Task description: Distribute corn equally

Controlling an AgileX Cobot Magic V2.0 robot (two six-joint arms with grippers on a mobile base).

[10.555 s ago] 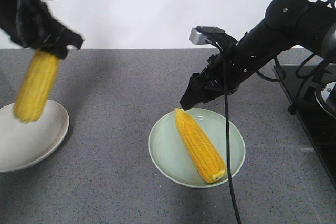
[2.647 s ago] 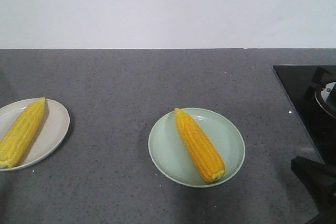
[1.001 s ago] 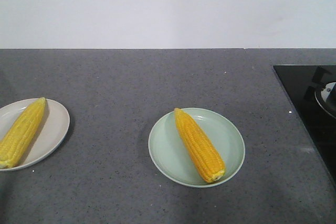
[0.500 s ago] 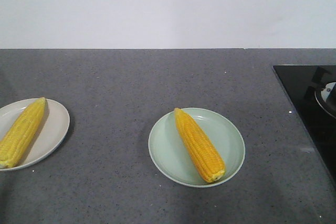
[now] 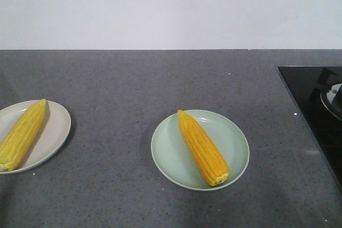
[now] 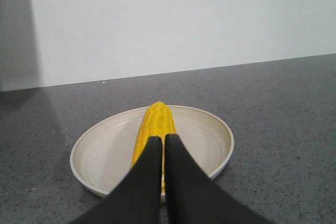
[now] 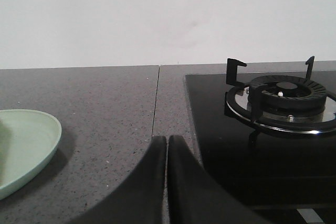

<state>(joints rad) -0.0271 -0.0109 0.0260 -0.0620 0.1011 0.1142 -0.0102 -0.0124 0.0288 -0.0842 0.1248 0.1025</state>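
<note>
One tapered, knobbly cob (image 5: 202, 147) lies on the glossy pale green plate (image 5: 235, 159), another cob (image 5: 22, 134) on the cream plate (image 5: 55, 132); speckled grey stone counter (image 5: 133, 84), white wall. Both the left gripper (image 6: 162, 141) and the right gripper (image 7: 167, 140) have fingers pressed together, empty.

The white plate (image 5: 53, 132) is cut off by the front view's left edge. In the left wrist view, the left gripper (image 6: 162, 141) hides the near end of that plate's corn cob (image 6: 152, 129). The gas burner (image 5: 332, 99), right of the plate, is cropped.
</note>
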